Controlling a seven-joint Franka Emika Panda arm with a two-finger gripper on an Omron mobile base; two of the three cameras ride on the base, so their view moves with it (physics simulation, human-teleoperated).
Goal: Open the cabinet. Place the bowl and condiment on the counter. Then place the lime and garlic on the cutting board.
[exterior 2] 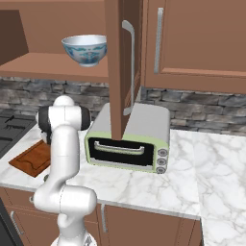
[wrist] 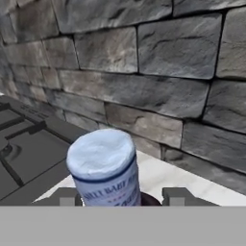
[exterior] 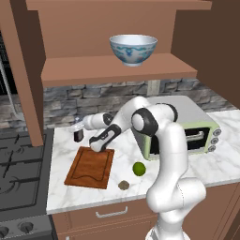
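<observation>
At the back left corner of the table (exterior: 61,187), right beside the stove (exterior: 18,168): the condiment (exterior: 78,134), upright on the marble, close to the stone wall (wrist: 144,72). Reaching in low from the right, the end effector (exterior: 79,126), down over the bottle. From the hand view, the pale cap of the condiment (wrist: 103,166) dead centre, one dark fingertip (wrist: 67,197) against its left side, the other to the right with a little daylight beside the neck. End effector (wrist: 120,198) straddling the bottle, then, but clamped on the dark body or merely around it? Cannot tell from these angles.

Up above, the cabinet (exterior: 117,70) wide open, and on its one shelf the bowl (exterior: 133,49), blue pattern out, near the shelf's front edge. Same bowl (exterior 2: 85,49) from the other side, just left of the swung-out cabinet door (exterior 2: 117,72).

Down on the table again: cutting board (exterior: 91,167) lying flat, closer to the front edge on the left half, bare. Just right of it, the lime (exterior: 138,168) on the marble, and closer to the front edge, the garlic (exterior: 123,184), both off the board and slightly apart from each other. Behind them, a green toaster oven (exterior: 197,126) towards the back edge, door shut.
</observation>
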